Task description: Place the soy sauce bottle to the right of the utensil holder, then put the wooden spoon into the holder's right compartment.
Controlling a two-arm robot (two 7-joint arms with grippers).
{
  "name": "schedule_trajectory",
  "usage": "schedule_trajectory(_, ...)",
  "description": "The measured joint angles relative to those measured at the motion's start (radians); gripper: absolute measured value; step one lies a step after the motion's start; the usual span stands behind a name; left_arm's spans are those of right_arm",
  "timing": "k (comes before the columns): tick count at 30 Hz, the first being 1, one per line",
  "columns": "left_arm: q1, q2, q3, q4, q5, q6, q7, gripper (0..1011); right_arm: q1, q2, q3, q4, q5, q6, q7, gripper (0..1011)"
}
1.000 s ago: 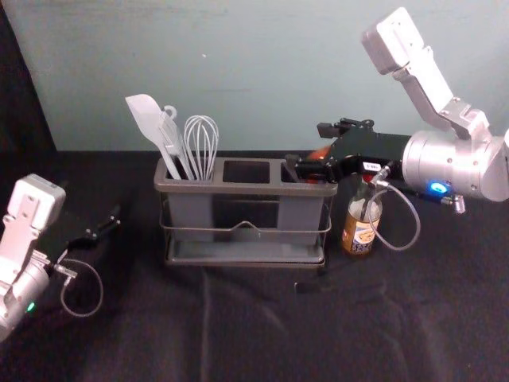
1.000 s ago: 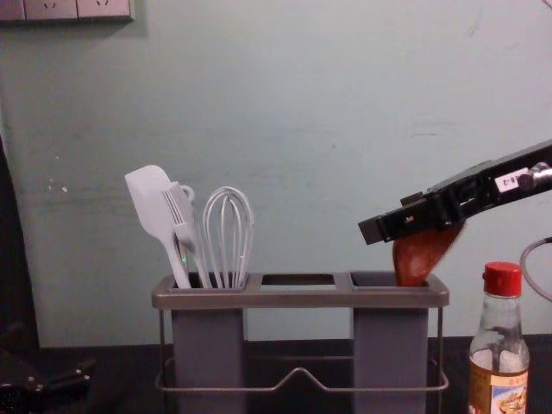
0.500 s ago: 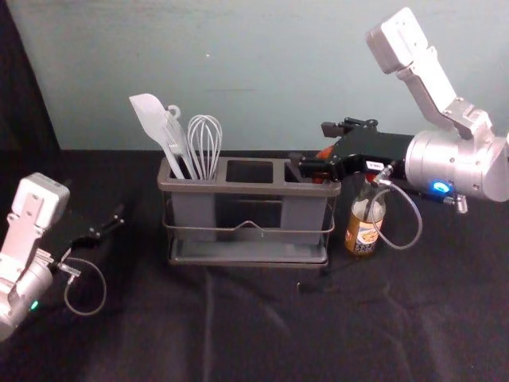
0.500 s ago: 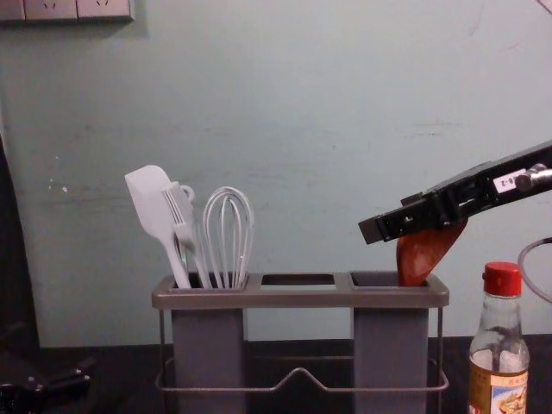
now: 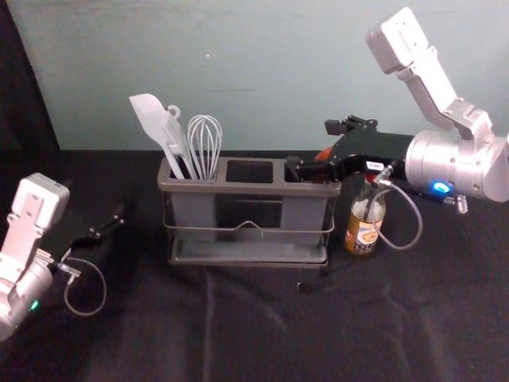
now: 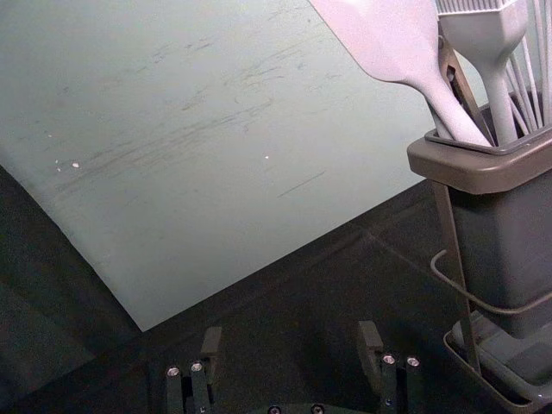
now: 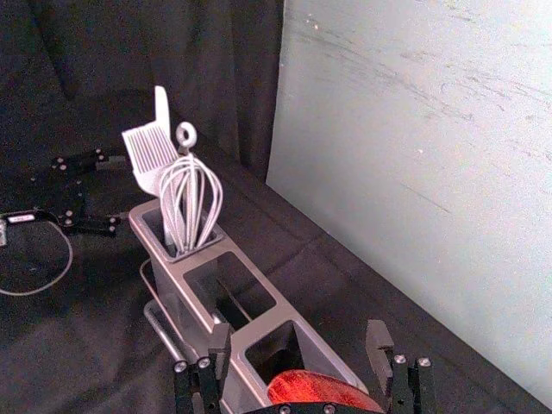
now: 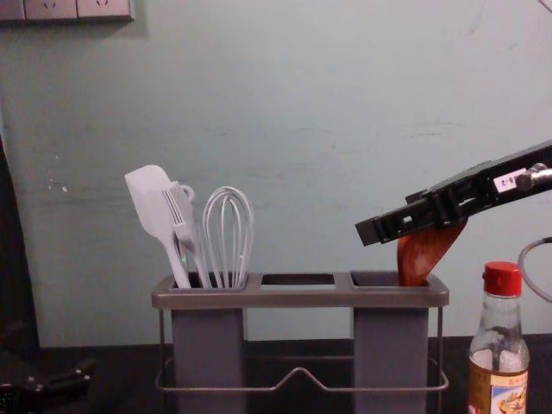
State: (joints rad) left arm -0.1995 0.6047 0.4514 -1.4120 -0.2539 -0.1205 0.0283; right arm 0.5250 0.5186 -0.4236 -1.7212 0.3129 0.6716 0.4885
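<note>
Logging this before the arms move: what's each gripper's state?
Left gripper: open, holding nothing.
Right gripper: open, above the wooden spoon.

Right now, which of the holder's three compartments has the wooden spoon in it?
The right compartment, below the right gripper: the red-brown spoon rises from it. Pale utensils rise from the left compartment, none from the middle one.

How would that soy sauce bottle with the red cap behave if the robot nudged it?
The bottle would probably feel stiff and fragile, since its clear walls look like glass. Pushed at the red cap, it might tip, being tall and slim. Laid over, it could roll, as its body looks round.
</note>
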Motion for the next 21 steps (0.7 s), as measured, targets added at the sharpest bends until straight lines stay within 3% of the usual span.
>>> schedule_trajectory(11, 0.0, 0.0, 0.0, 0.0, 0.0, 0.0, 0.0, 1012, 0.0, 0.0, 0.001, -0.001, -0.002, 0.0, 0.001, 1003)
schedule_trajectory(21, 0.0, 0.0, 0.0, 0.0, 0.0, 0.0, 0.0, 1011, -0.091, 0.006, 0.036, -0.195, -0.045, 0.054, -0.144, 1003)
